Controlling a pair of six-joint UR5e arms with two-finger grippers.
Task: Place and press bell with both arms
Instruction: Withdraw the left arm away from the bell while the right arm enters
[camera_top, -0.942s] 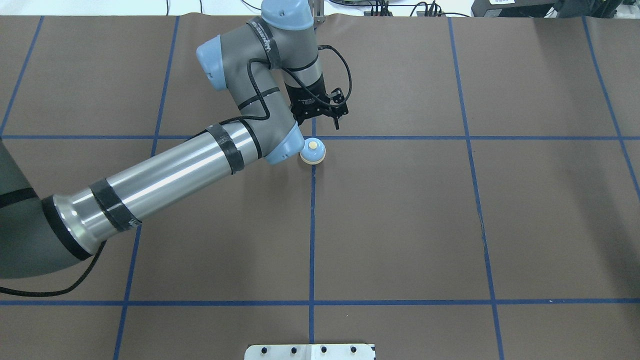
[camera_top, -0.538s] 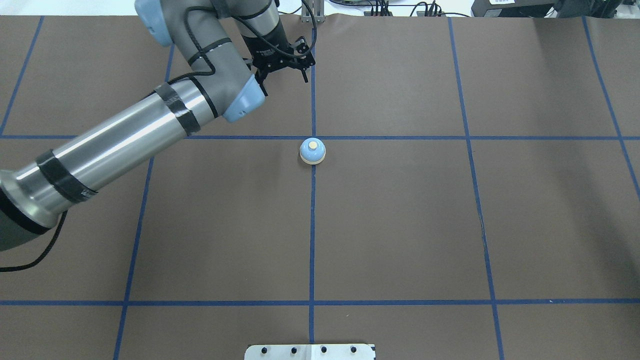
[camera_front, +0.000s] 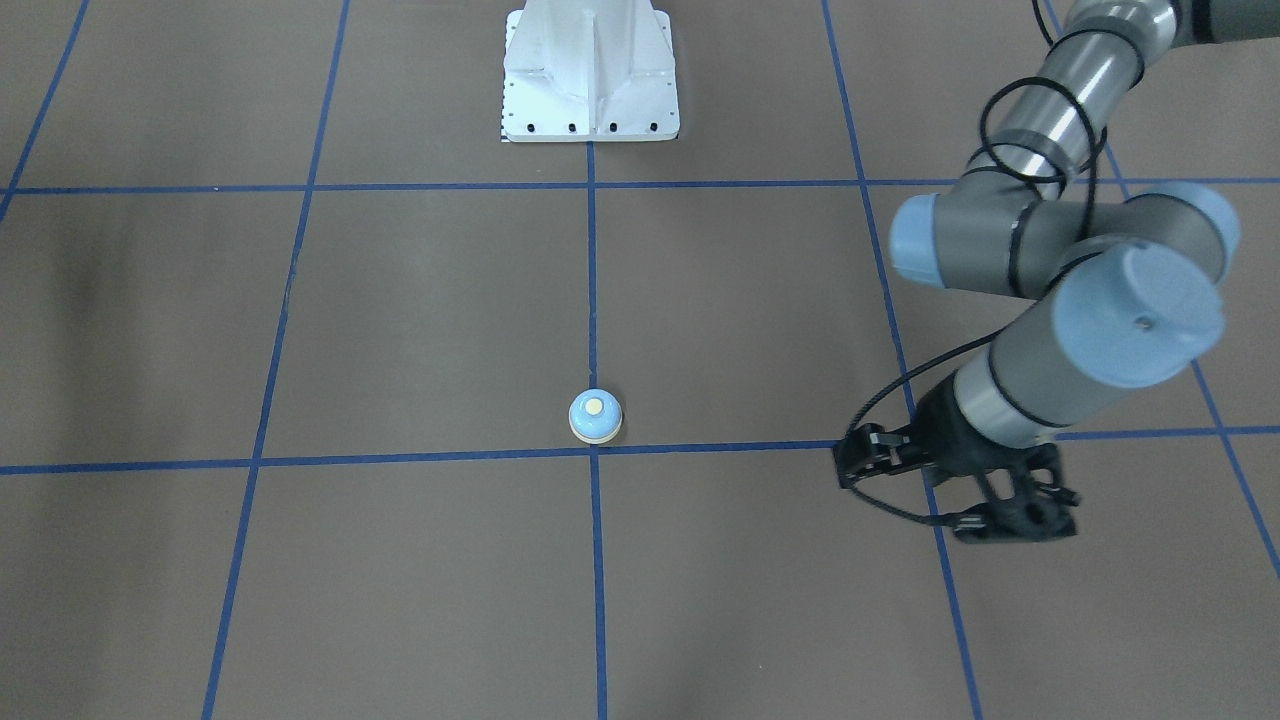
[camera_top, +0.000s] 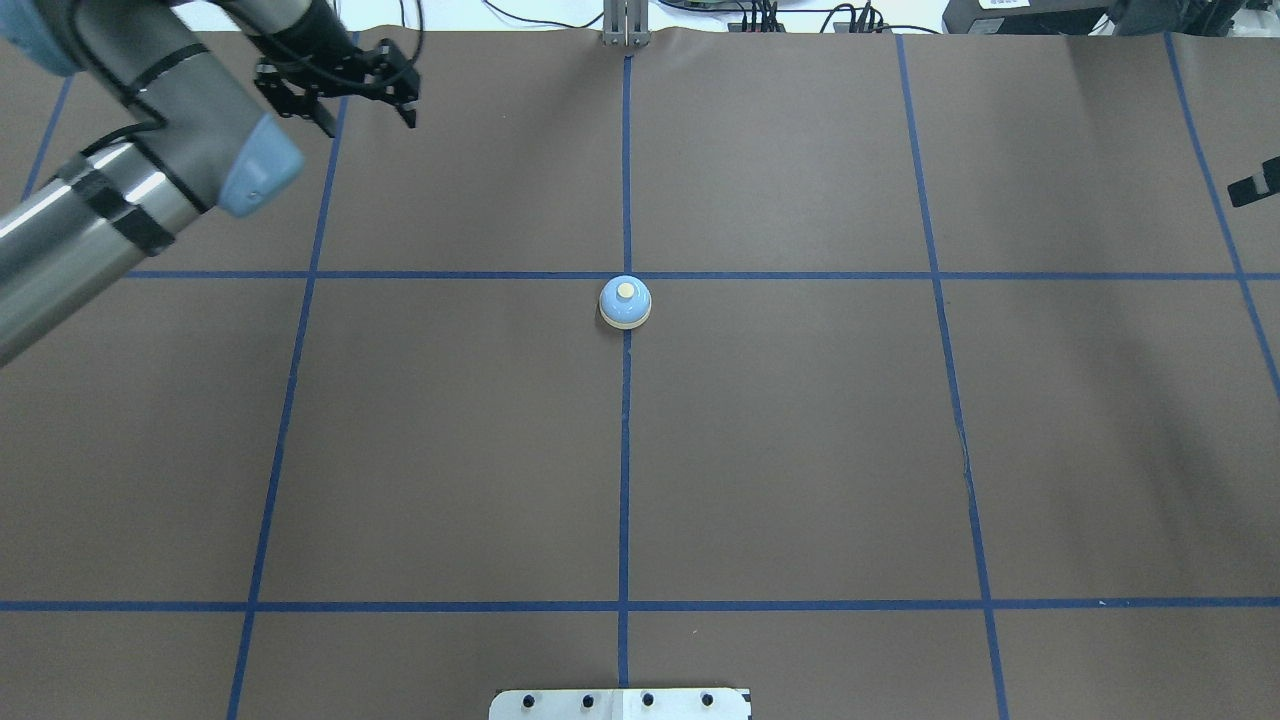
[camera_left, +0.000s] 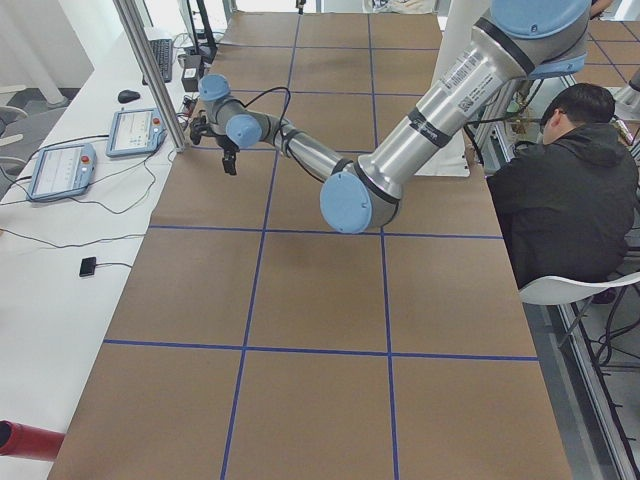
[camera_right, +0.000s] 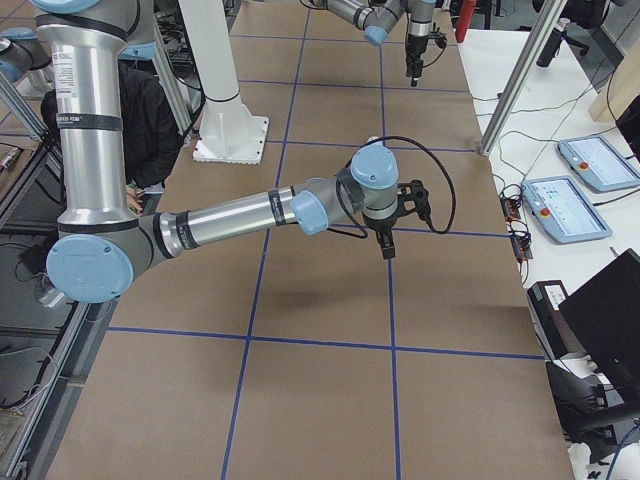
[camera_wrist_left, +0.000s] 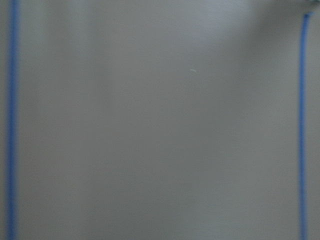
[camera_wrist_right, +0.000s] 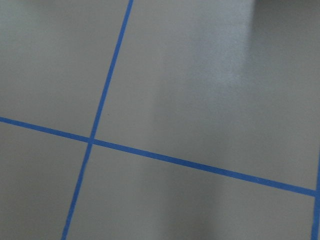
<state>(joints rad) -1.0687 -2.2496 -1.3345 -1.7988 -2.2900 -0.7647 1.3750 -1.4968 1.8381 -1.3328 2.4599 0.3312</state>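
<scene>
Beside tape crossing (camera_top: 626, 275), bell (camera_top: 625, 301), left arm label (camera_left: 462, 72) illegible

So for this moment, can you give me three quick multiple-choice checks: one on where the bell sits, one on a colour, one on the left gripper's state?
1. Where does the bell stand?
A. In the left gripper
B. Against the white pedestal
C. On the table by a crossing of blue tape lines

2. What colour is the button on the bell?
A. Cream
B. Red
C. Black

3. How is the left gripper?
A. Shut on the bell
B. Open and empty, well off to one side of the bell
C. Pressing the button

Answers:
1 C: the bell rests alone on the brown table, just beside the crossing of blue tape lines.
2 A: the button is cream on the light-blue dome.
3 B: the left gripper has its fingers spread, with nothing between them.
</scene>
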